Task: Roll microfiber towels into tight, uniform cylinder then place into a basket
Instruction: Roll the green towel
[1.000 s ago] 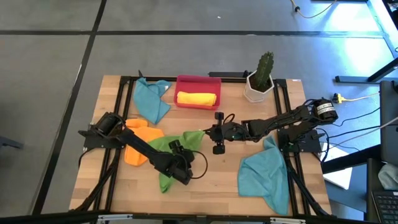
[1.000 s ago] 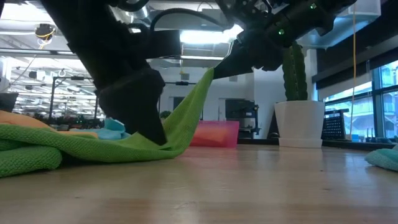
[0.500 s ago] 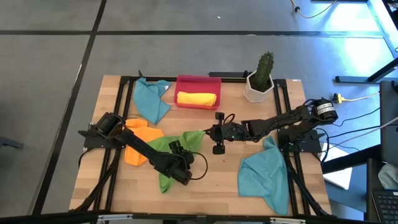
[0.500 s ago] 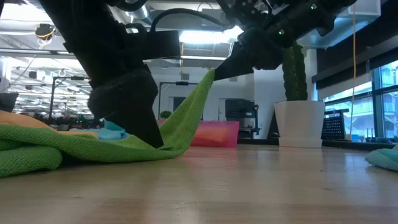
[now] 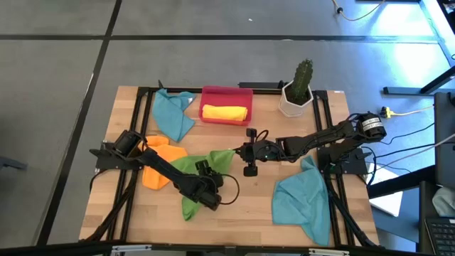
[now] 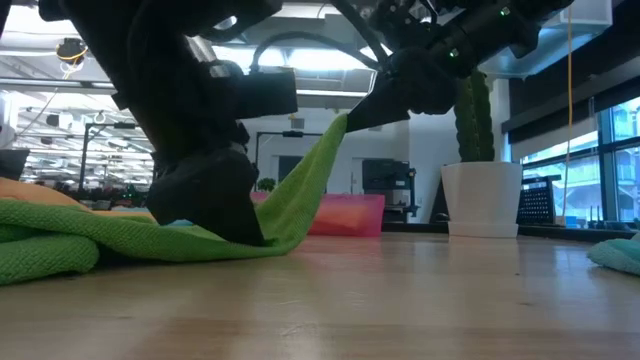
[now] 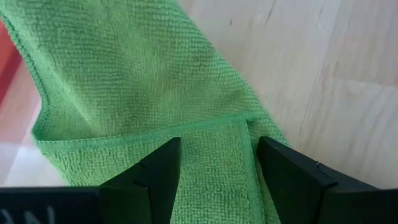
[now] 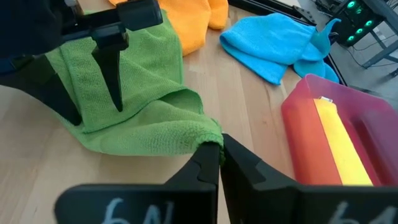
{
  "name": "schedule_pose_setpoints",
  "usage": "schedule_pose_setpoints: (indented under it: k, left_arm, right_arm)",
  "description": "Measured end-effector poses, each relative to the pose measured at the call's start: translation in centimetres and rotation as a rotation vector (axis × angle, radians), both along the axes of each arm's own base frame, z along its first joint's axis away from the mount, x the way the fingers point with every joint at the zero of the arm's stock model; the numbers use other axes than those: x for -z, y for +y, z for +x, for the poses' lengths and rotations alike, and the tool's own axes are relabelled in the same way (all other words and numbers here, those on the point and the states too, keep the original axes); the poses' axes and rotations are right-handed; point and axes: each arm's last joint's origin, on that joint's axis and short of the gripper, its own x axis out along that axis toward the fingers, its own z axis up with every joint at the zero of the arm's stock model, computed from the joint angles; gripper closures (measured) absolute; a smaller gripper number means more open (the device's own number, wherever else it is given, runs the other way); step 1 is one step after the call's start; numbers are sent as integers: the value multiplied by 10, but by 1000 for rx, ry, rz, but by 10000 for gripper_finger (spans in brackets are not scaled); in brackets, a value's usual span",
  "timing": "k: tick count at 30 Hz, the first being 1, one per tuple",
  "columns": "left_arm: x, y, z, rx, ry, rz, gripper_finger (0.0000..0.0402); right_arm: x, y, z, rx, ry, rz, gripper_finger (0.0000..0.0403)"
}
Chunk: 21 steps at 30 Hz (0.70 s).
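Observation:
A green towel (image 5: 182, 168) lies crumpled on the table's near left, and one corner is raised toward the middle. My right gripper (image 5: 237, 151) is shut on that corner. My left gripper (image 5: 206, 190) is open and stands down on the towel's near part; it also shows in the low view (image 6: 225, 215). The red basket (image 5: 226, 91) stands at the far middle and holds a rolled yellow towel (image 5: 225, 112). An orange towel (image 5: 155, 175) lies beside the green one. My left gripper points down with open fingers. Its fingertips (image 7: 169, 155) rest on the flat green cloth on either side of a hemmed edge (image 7: 211, 126), which lies on the table. My right gripper pinches the green towel's corner (image 8: 208, 135) between its two fingertips, slanting down from the table's right. The corner (image 6: 338, 125) is lifted, and the cloth slopes from it down to the table, fairly taut.
A teal towel (image 5: 173, 114) lies at the far left and another (image 5: 302, 200) at the near right. A white pot with a cactus (image 5: 296, 96) stands at the far right. Bare wood shows between the green towel and the near-right teal one.
My left gripper has settled a little lower on the green towel. The right gripper has kept the corner raised in the same place.

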Motion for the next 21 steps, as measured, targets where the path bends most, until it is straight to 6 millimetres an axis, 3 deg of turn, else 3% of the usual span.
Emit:
schedule_pose_setpoints:
  k: [8, 21]
  left_arm:
    - [-7, -8, 4, 64, 22, 7, 220]
    - [-12, -11, 7, 86, 23, -1, 347]
  right_arm:
    - [0, 0, 0, -1, 3, -1, 390]
    - [0, 0, 0, 0, 2, 0, 388]
